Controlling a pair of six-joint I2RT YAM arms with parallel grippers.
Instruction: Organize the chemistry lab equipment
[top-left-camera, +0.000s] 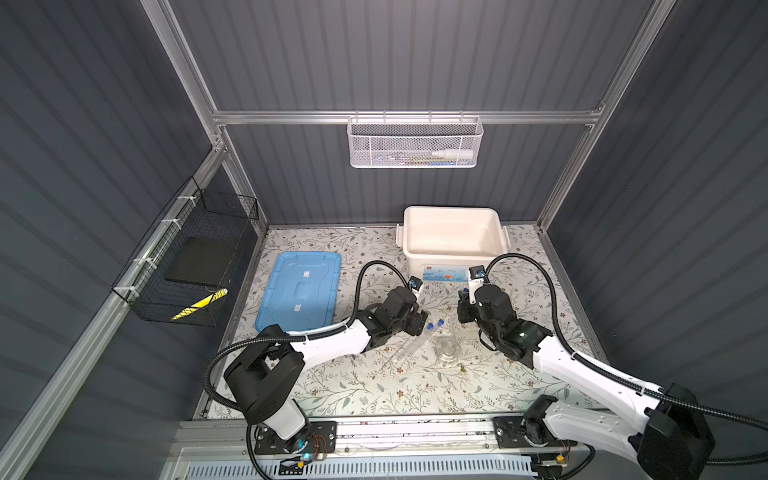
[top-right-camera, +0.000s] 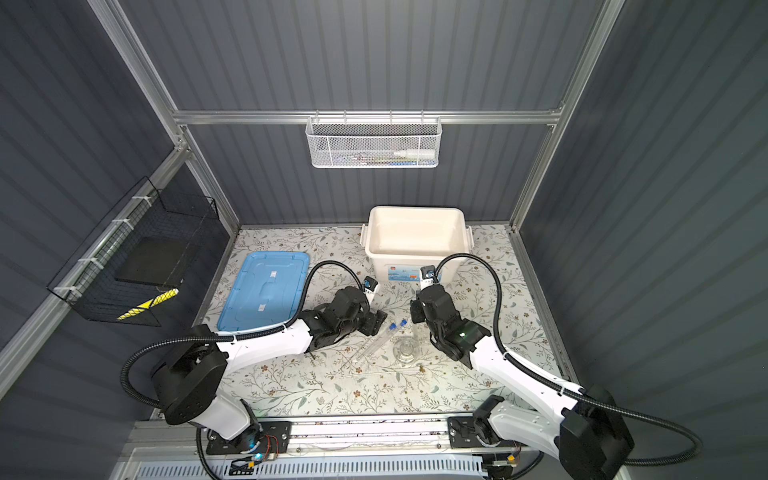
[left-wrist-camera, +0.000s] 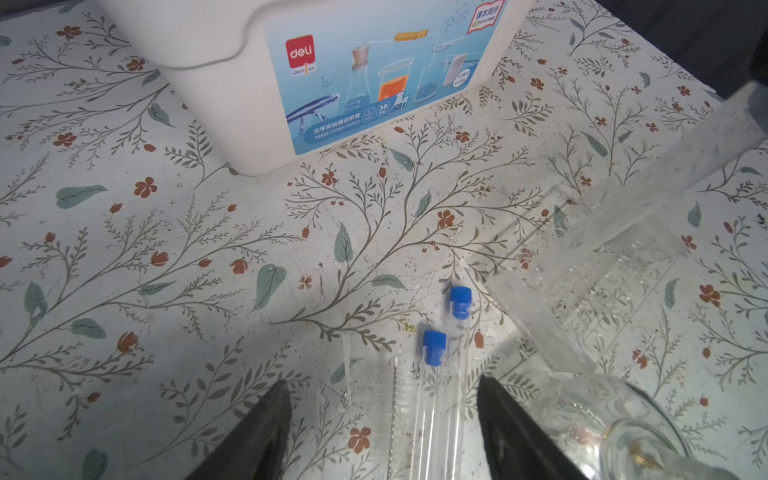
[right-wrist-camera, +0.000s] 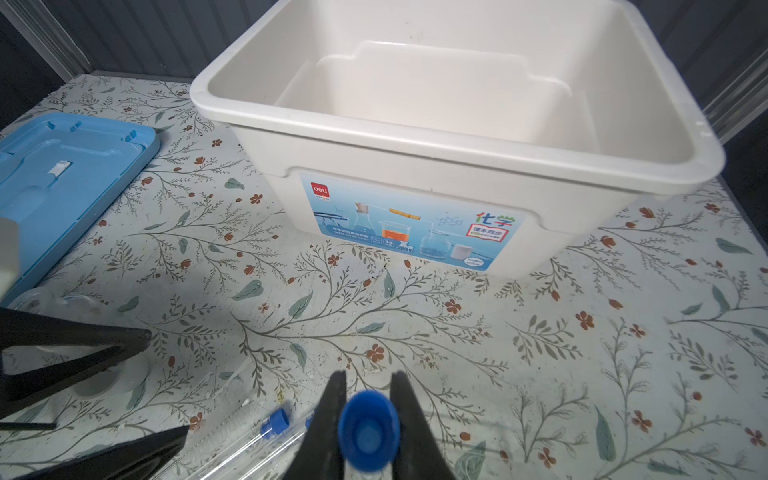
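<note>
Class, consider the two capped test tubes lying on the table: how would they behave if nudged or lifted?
The test tubes are round and lie flat, so a sideways nudge would probably roll them. Their smooth clear walls look slippery and possibly fragile. They appear empty, so likely light.

Blue-capped test tubes (left-wrist-camera: 432, 374), floral mat (left-wrist-camera: 208, 249)

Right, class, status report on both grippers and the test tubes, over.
Right gripper shut on one blue-capped test tube. Left gripper open over two more test tubes lying on the table. Clear rack and flask close beside them.
</note>
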